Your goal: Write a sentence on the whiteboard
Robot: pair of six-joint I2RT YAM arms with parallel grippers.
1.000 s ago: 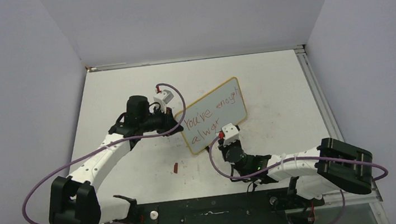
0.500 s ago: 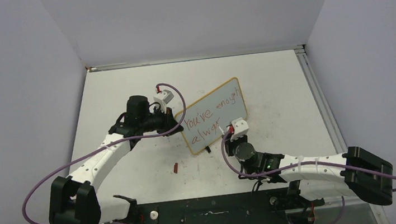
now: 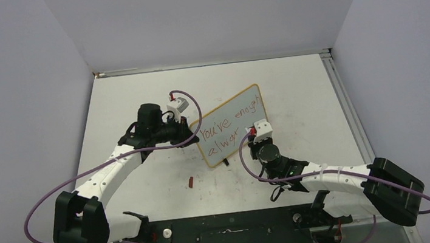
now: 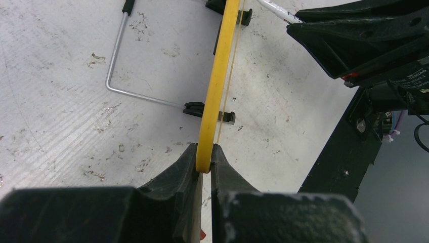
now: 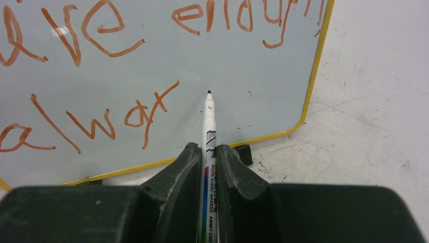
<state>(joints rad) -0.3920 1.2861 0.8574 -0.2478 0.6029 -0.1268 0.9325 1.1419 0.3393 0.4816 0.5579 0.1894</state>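
Whiteboard (image 3: 234,125) (image 5: 243,61) sits mid-table. It's propped up on edge, leaning back on a bent steel-wire stand (image 4: 114,66) with black clip feet, and the face is turned toward your right arm. The face is glossy grey-white with a thin yellow rim (image 4: 217,86) and rounded corners.

Your left gripper (image 3: 192,138) (image 4: 204,152) is clamped on the rim at the board's left end. One matte black finger sits on each side of the yellow edge, with no gap visible.

Your right gripper (image 3: 257,143) (image 5: 208,152) is pinched on a slim white marker (image 5: 209,124). The barrel runs out between the fingers, with a printed label on the shaft. The dark red nib points at the board face, level with the lower line and just right of its last letter. Can't tell whether the nib touches the surface.

Sentence (image 3: 226,130) (image 5: 154,105) is thin red-orange handwriting in two lines. The upper line reads roughly "You've enough", and its last letters run up to the right rim. The lower line reads "alwa" plus one crossed stroke.

Tabletop (image 3: 294,88) (image 4: 60,101) (image 5: 374,101) is white and matte, scuffed and scratched, with dark specks. A small red piece (image 3: 189,182) lies on it on your side of the board, apart from it, between the two arms.
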